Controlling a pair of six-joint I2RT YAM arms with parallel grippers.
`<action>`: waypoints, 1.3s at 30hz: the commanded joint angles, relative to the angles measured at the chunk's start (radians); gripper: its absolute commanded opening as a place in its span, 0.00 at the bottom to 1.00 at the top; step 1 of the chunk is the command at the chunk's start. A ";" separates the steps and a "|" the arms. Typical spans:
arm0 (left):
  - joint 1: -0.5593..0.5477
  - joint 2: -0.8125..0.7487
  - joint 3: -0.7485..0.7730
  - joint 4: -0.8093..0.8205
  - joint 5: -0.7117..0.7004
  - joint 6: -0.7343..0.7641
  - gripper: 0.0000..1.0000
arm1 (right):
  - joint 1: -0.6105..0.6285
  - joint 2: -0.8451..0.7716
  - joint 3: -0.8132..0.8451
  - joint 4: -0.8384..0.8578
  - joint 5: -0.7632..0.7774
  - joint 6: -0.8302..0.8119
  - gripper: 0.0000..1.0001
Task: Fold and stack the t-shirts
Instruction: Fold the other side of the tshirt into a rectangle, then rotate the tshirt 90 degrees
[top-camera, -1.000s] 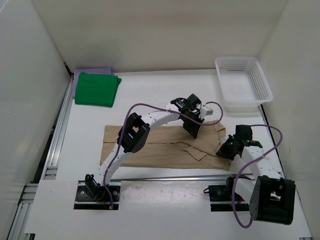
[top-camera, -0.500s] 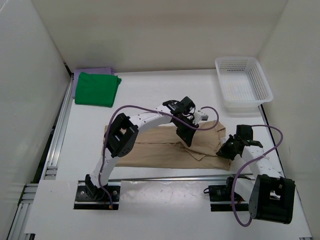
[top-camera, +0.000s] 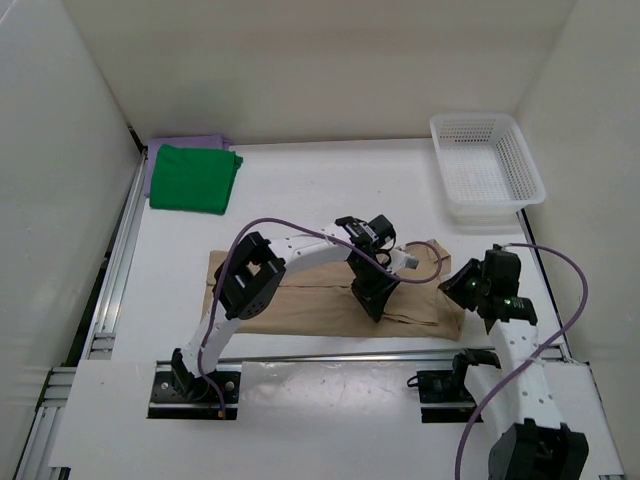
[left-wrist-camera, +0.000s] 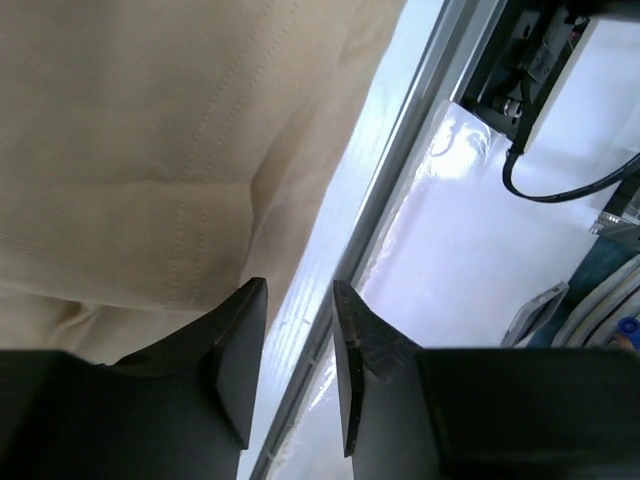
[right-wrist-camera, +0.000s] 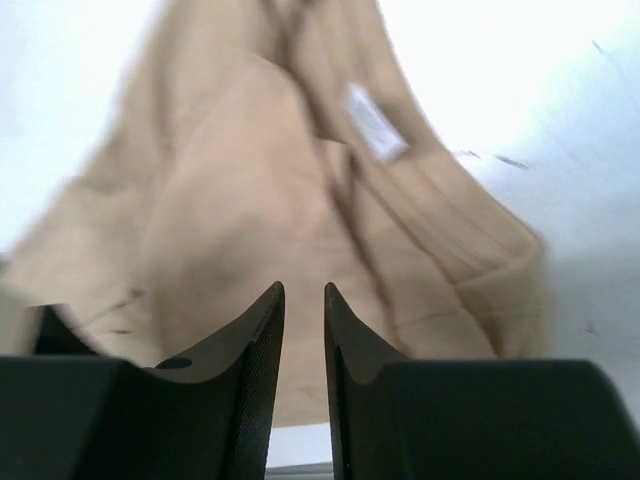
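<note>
Tan shirt (top-camera: 310, 305) lies flat by the table's near edge, middle hidden under left arm (top-camera: 300, 245). White tag (right-wrist-camera: 373, 122) blurred, unreadable. Left gripper (left-wrist-camera: 300, 300), right gripper (right-wrist-camera: 304, 300) — both cracked slightly apart, empty.

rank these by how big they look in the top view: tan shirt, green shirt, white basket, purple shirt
1. tan shirt, clearly largest
2. white basket
3. green shirt, folded
4. purple shirt, smallest as seen: only a strip shows past the green shirt lying on it
</note>
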 joint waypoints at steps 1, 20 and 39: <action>-0.003 -0.041 0.006 -0.039 0.038 0.007 0.44 | 0.044 -0.042 0.049 -0.001 -0.024 0.053 0.25; 0.662 -0.680 -0.581 0.120 -0.795 0.007 0.61 | 0.248 0.671 0.506 -0.091 0.361 0.066 0.30; 1.020 -0.591 -0.945 0.354 -0.893 0.007 0.62 | 0.369 1.418 1.202 -0.321 0.404 0.023 0.30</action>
